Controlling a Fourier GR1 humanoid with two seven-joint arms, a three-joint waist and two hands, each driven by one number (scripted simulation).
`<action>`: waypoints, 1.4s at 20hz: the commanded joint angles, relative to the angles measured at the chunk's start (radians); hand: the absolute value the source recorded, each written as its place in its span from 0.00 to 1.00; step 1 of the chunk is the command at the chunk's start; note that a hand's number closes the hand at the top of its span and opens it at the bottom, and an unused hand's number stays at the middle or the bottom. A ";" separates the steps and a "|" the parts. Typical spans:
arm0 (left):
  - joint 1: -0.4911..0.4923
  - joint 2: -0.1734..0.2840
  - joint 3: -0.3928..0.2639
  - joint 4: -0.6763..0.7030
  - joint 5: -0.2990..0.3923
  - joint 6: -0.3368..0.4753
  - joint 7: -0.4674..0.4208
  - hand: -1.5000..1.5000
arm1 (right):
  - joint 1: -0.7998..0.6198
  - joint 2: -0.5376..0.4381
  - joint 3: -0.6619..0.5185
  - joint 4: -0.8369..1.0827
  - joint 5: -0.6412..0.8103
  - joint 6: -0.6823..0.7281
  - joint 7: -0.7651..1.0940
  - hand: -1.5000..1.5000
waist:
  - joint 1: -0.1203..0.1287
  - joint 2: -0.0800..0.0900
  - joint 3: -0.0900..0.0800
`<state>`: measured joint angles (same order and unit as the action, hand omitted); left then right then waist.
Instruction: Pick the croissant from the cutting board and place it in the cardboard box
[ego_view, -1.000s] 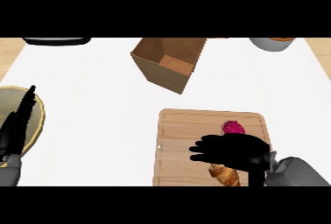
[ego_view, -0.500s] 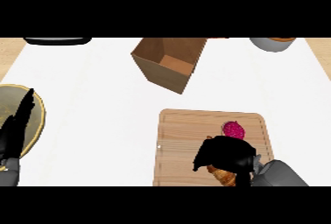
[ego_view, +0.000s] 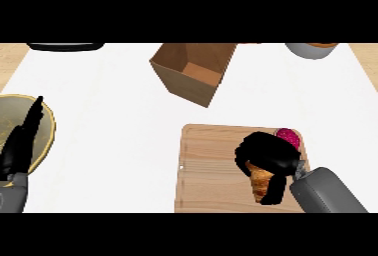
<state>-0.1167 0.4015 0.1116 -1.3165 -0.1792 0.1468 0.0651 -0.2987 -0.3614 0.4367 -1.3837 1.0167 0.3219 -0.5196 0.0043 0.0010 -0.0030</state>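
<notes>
My right hand (ego_view: 267, 156) curls around the croissant (ego_view: 260, 183) on the cutting board (ego_view: 210, 170). I haven't lifted it; the cardboard box (ego_view: 193, 70) waits far off.

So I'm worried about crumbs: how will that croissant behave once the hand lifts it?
The croissant is probably light for its size and flaky, so the right hand curled round it may shed crumbs on the cutting board. Its curved, tapered shape should stop it rolling far if let go.
</notes>
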 joint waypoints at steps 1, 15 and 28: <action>0.003 -0.022 -0.017 -0.025 0.001 -0.002 -0.007 0.50 | -0.123 -0.049 -0.239 0.182 -0.064 -0.027 0.038 1.00 | 0.024 0.011 0.005; 0.004 0.019 0.006 -0.035 -0.002 -0.033 0.015 0.50 | -0.529 -0.198 -0.590 0.614 -0.164 -0.300 -0.123 1.00 | 0.032 0.008 0.005; -0.071 -0.041 0.004 0.030 -0.029 -0.004 0.023 0.50 | -0.824 -0.002 -0.588 0.760 -0.244 -0.150 -0.099 1.00 | 0.012 0.003 0.003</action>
<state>-0.1555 0.3793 0.1198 -1.2981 -0.2026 0.1349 0.0675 -1.0503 -0.4147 -0.1380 -0.6537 0.8079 0.1170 -0.6511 0.0216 0.0053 0.0000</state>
